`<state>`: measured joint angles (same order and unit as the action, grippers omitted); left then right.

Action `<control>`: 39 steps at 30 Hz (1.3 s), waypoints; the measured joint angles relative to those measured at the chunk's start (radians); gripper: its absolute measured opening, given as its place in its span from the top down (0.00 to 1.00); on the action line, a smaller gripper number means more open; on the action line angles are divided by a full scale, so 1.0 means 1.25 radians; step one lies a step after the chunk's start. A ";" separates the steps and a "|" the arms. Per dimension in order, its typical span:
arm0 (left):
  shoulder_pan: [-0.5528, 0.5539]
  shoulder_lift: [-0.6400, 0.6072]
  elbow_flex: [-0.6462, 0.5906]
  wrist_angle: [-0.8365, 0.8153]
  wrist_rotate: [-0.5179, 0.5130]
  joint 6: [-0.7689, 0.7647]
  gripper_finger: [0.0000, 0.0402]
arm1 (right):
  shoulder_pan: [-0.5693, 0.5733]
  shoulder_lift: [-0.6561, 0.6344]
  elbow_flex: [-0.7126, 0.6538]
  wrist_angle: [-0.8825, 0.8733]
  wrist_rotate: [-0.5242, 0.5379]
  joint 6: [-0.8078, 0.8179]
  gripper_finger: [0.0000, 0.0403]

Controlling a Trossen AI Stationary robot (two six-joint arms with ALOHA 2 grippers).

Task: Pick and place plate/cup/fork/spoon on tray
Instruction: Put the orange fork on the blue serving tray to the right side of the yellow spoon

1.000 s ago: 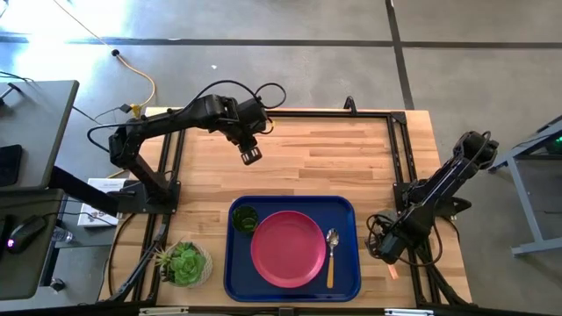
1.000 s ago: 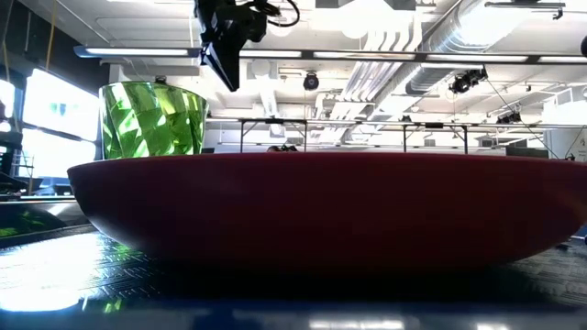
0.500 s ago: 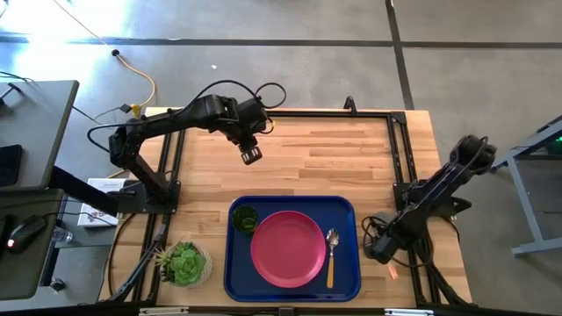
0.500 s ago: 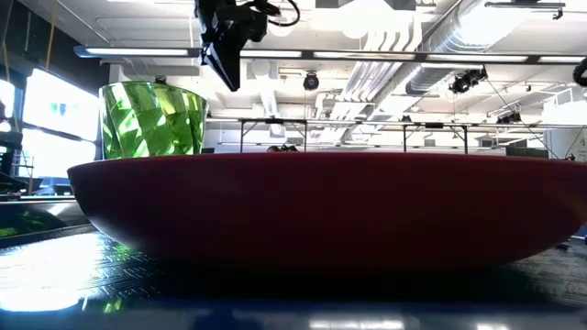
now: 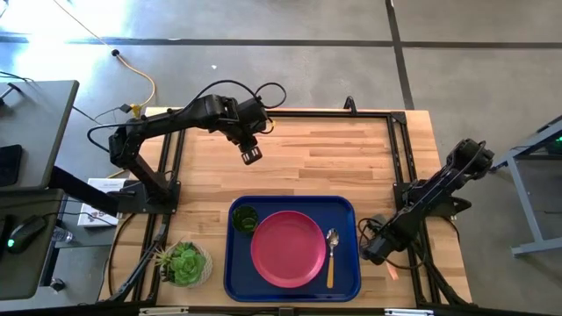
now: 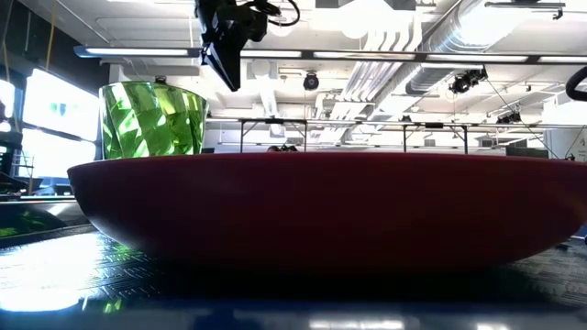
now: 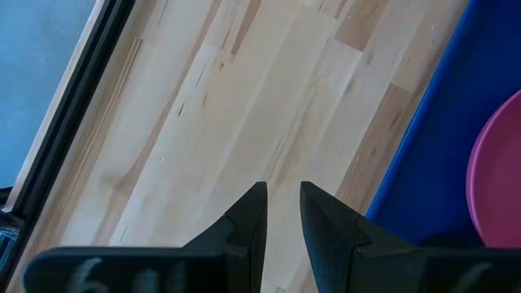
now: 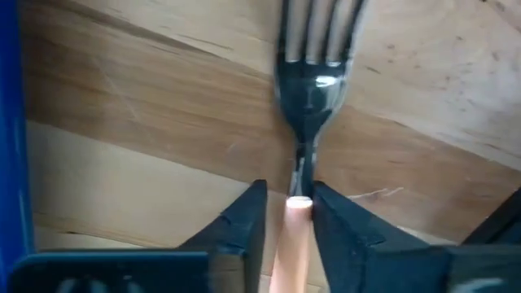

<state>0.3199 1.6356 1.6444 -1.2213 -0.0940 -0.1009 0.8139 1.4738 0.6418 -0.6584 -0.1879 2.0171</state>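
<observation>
The pink plate (image 5: 288,248) lies in the middle of the dark-blue tray (image 5: 235,279). The green cup (image 5: 244,218) stands at the tray's far left corner, and the spoon (image 5: 332,253) lies by its right rim. In the low view the plate (image 6: 321,211) fills the front, with the cup (image 6: 151,119) behind it. My right gripper (image 5: 371,253) is just right of the tray, closing on the fork (image 8: 308,89). My left gripper (image 5: 251,156) hangs partly open and empty over bare wood beyond the tray, and also shows in the low view (image 6: 225,64). My right gripper is closing on the fork's orange handle (image 8: 295,224) with its two fingers, right where the handle meets the metal neck. The fork lies along the fingers, with its tines (image 8: 319,28) sticking out ahead of them over the wooden table. The fork is still on the table.
A potted succulent (image 5: 184,263) stands left of the tray at the near edge. A black frame (image 5: 399,149) runs along the table's edges. Bare wood lies between the tray and the far edge.
My right arm has moved down a little, bringing its gripper to the fork right of the tray. My left arm has kept still.
</observation>
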 joint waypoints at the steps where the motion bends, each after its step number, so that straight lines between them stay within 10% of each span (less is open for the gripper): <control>1: 0.000 0.000 0.000 0.000 0.000 0.000 0.84 | 0.000 0.000 0.000 0.001 0.000 0.002 0.82; 8: 0.000 0.000 0.000 0.000 0.000 0.000 0.84 | 0.001 0.001 0.001 0.001 0.011 0.040 0.97; 39: 0.000 0.000 0.000 0.000 0.001 0.013 0.84 | -0.076 -0.024 0.182 -0.092 0.256 0.172 0.98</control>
<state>0.3201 1.6356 1.6444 -1.2214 -0.0929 -0.0841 0.7190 1.4441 0.8688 -0.7740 0.1322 2.2320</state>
